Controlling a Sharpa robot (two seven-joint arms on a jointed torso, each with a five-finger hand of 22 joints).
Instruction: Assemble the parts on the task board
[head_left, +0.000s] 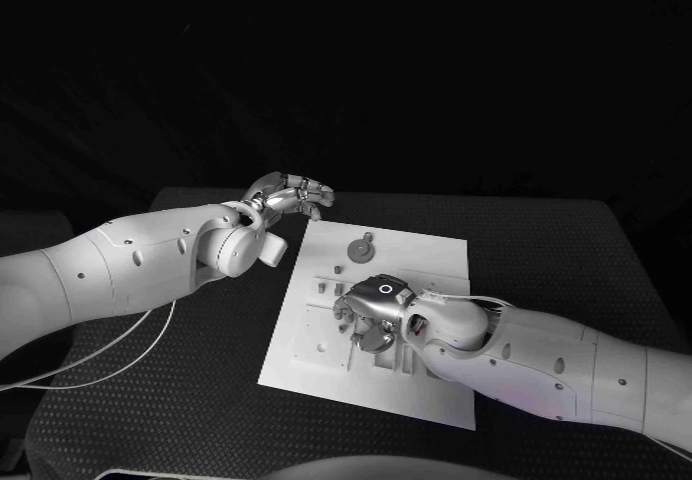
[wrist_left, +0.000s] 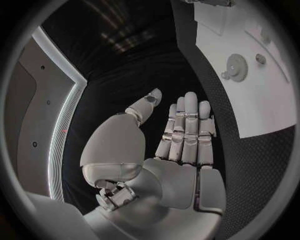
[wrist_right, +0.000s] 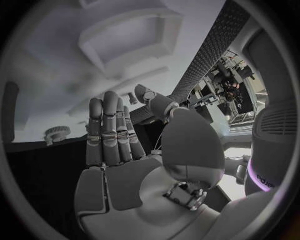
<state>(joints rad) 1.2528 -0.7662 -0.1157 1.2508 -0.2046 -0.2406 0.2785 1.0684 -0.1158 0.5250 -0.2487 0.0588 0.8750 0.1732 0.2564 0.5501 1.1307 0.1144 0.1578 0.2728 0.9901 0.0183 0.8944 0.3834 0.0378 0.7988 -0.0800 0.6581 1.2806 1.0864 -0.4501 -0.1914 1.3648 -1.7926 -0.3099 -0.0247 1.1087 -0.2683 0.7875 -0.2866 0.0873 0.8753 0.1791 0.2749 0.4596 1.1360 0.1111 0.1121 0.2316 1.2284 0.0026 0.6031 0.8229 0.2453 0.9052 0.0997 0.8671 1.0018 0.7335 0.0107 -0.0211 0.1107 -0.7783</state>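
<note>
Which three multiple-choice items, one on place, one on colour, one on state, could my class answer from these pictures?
1. Where is the right hand? A over the task board; B off the table; C on the left arm.
2. The task board is: A black; B striped; C white.
3. The left hand holds: A a gear; B nothing; C a cable.
Key: A, the head view shows it above the board; C, a white plate on the black table; B, its palm is bare, fingers partly bent.

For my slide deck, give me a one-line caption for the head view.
Right hand over the white task board, left hand open off its far corner.
</note>
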